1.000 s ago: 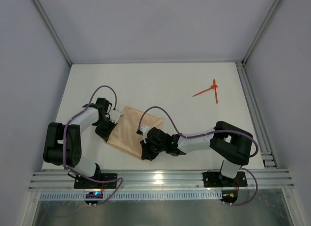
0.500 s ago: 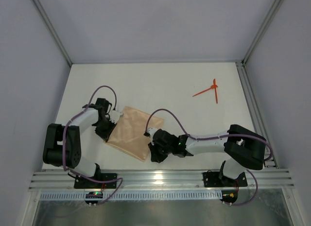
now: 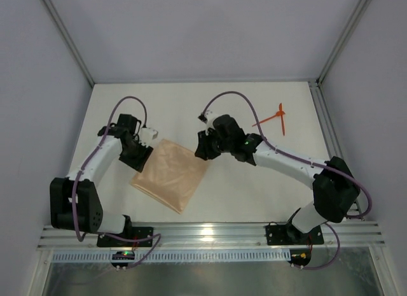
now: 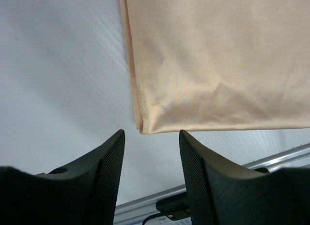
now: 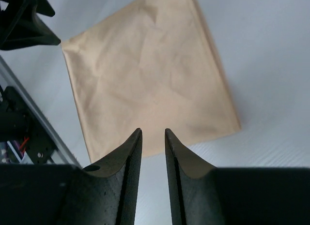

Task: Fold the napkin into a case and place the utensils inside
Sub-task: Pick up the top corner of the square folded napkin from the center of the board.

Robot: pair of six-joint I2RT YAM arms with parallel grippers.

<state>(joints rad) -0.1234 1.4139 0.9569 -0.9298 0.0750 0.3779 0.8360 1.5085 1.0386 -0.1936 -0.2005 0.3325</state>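
The peach-orange napkin (image 3: pixel 170 175) lies folded flat on the white table, a slanted rectangle left of centre. My left gripper (image 3: pixel 137 157) stands at its upper left edge. In the left wrist view this gripper (image 4: pixel 151 133) is open, with a folded corner of the napkin (image 4: pixel 218 60) just ahead of the fingertips and nothing between them. My right gripper (image 3: pixel 202 149) hovers off the napkin's upper right corner. It (image 5: pixel 153 130) is open by a narrow gap and holds nothing, and the napkin (image 5: pixel 145 75) lies below and ahead. The two orange-red utensils (image 3: pixel 273 118) lie crossed at the far right.
A metal rail (image 3: pixel 210 233) runs along the near table edge and another (image 3: pixel 331 143) along the right side. Grey walls close in the left, back and right. The left gripper's black body (image 5: pixel 24 22) shows at the top left of the right wrist view.
Both grippers have let go of the napkin and opened. The right arm swung from the napkin's near edge up to its far right corner. The left gripper drew back up-left.
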